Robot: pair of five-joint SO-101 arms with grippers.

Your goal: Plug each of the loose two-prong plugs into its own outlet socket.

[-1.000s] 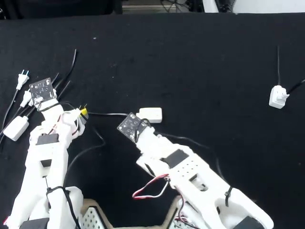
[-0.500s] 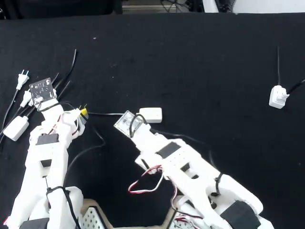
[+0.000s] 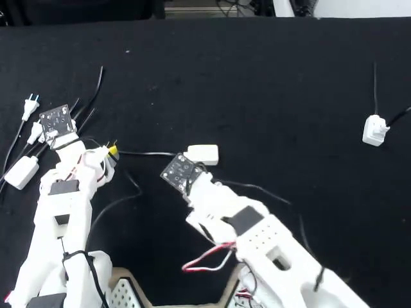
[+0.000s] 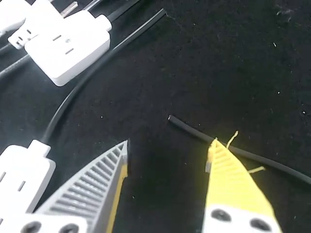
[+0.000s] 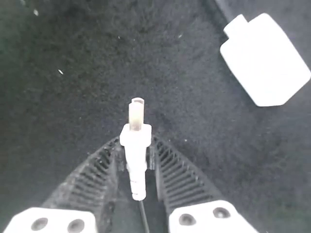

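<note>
The work surface is a table (image 3: 257, 83) covered in black cloth. In the high view, the left arm (image 3: 61, 205) occupies the lower left of the frame and the right arm (image 3: 257, 237) the lower centre.

The left gripper (image 4: 167, 155) is released. Its jaws stand well apart, with bare cloth and nothing else between them. The cut end of a black cable (image 4: 233, 150) lies just beside the yellow finger (image 4: 228, 179). Two white outlet blocks (image 4: 68, 46) lie near this gripper.

The right gripper (image 5: 135, 145) is clenched on a white two-prong plug (image 5: 136, 133). The plug body sits between the jaws and the prongs project forward past the fingertips. The centre socket block (image 5: 265, 60) lies on the cloth near the plug, apart from it. In the high view it sits left of centre, just beside the right arm's wrist.

A loose plug (image 3: 29, 106) lies at the left edge of the high view. A white outlet unit (image 3: 372, 130) with a black lead sits at the far right.
</note>
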